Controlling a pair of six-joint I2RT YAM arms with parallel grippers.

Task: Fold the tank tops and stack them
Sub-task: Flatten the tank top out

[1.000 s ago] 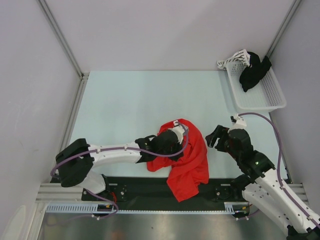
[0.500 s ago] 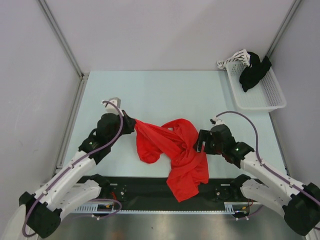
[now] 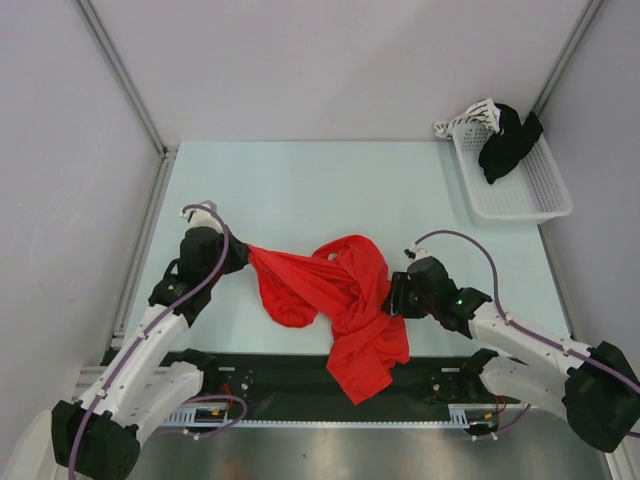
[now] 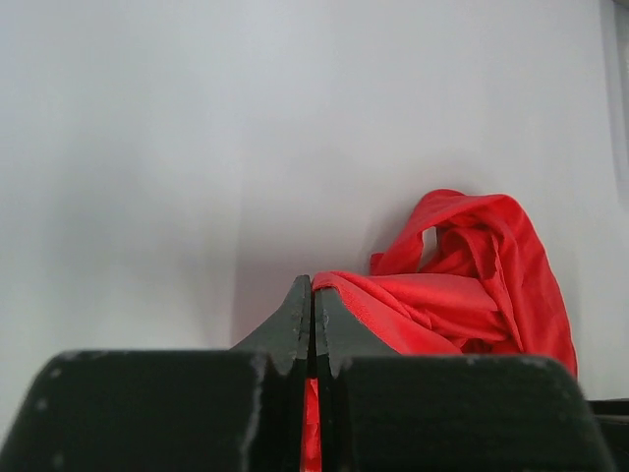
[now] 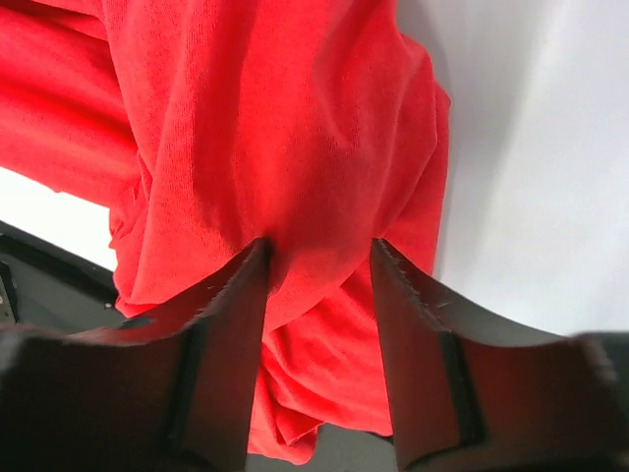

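Note:
A bright red tank top [image 3: 350,300] lies bunched near the table's front edge, its lower end hanging over the black front rail. My left gripper [image 3: 243,253] is shut on the top's left edge and holds it stretched out to the left; the pinched red cloth shows between the jaws in the left wrist view [image 4: 313,295]. My right gripper [image 3: 392,297] is open at the top's right side, its jaws astride a fold of red cloth [image 5: 314,187] in the right wrist view. A dark garment [image 3: 507,140] lies in the basket at the back right.
A white mesh basket [image 3: 530,195] stands at the back right corner. Metal frame posts and grey walls bound the table on the left, back and right. The black front rail [image 3: 270,375] runs along the near edge.
My left gripper has swung from the middle out to the left, pulling the red top's edge with it. My right gripper has moved left onto the top's right side.

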